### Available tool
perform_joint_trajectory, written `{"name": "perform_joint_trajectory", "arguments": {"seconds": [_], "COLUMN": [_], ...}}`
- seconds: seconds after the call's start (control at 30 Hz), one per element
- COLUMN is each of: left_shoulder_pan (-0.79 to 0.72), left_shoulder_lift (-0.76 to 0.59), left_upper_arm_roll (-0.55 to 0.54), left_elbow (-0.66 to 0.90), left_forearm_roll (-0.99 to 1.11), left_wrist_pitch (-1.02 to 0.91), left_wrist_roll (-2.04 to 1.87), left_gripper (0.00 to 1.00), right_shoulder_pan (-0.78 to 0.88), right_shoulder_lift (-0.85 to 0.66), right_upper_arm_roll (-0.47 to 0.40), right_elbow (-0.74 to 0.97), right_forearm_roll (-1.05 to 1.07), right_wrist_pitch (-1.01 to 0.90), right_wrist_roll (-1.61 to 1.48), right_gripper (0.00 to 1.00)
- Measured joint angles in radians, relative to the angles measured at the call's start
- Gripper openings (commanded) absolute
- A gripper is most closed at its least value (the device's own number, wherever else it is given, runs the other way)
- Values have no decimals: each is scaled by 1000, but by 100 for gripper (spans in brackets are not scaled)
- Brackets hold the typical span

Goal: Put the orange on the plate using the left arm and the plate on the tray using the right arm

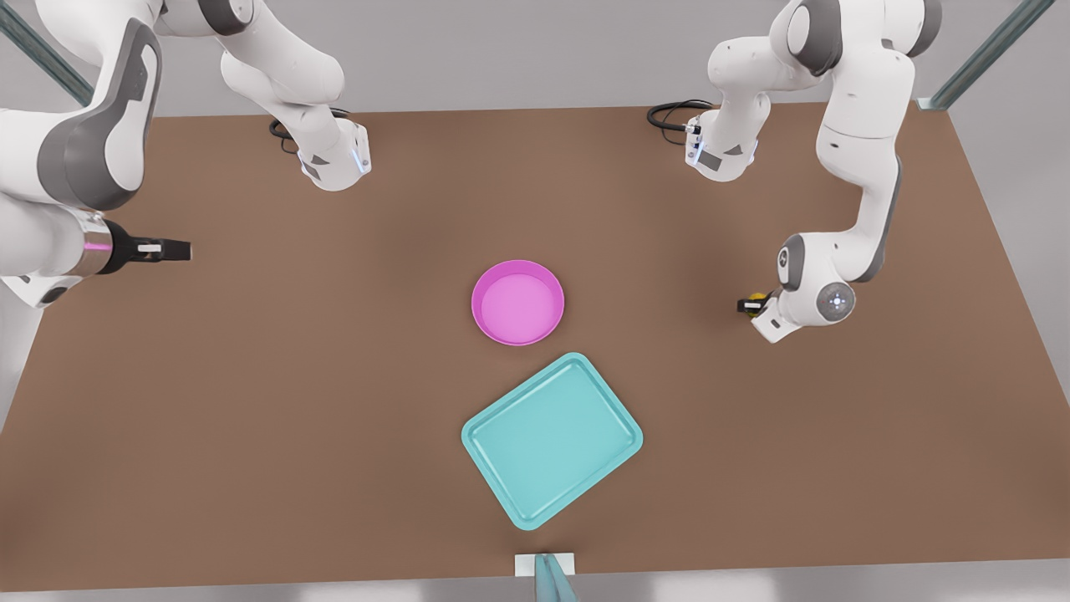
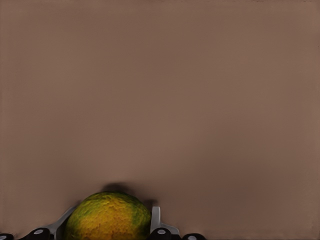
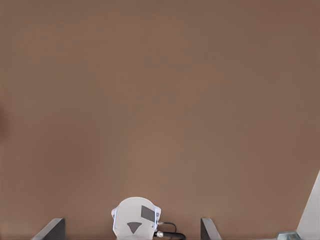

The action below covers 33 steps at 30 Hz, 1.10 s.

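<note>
Overhead, brown table [image 1: 334,418] against grey wall [image 1: 501,50]

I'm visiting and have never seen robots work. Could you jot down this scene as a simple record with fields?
orange: between the left gripper's fingers, low over the table
left gripper: at the front view's right, closed on the orange
right gripper: at the front view's left, open, waiting
plate: pink, mid-table, holding nothing
tray: turquoise, beside the plate, nothing in it
</note>
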<state>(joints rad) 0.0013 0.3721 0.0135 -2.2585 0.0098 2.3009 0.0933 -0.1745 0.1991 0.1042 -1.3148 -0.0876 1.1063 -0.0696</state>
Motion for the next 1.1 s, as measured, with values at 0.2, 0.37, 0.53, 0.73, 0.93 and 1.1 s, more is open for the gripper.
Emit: {"name": "perform_joint_trajectory", "arguments": {"seconds": [0.2,0.37,0.53,0.73,0.93,1.1], "left_shoulder_pan": [-280,-710,-826,-800,-801,-258], "left_shoulder_lift": [-91,51,223,273,-1,-153], "left_upper_arm_roll": [-46,-60,-88,-72,391,102], "left_elbow": [52,332,587,657,831,856], "left_forearm_roll": [-22,-115,-145,-152,-165,-94], "left_wrist_pitch": [-71,-130,-178,-189,-556,-814], "left_wrist_roll": [-67,-222,-405,-570,-607,-498], "left_gripper": [72,72,72,100,100,100], "right_shoulder_pan": [-12,-13,-9,-12,-7,288], "right_shoulder_lift": [-40,-66,-97,-91,-62,184], "right_upper_arm_roll": [0,0,1,1,4,57], "right_elbow": [-51,-101,-139,-154,-222,-305], "right_forearm_roll": [-1,-3,-1,6,40,189], "right_wrist_pitch": [-6,-4,13,32,66,364], "right_wrist_roll": [-3,-7,-9,-11,-10,36], "right_gripper": [100,100,100,100,100,100]}}
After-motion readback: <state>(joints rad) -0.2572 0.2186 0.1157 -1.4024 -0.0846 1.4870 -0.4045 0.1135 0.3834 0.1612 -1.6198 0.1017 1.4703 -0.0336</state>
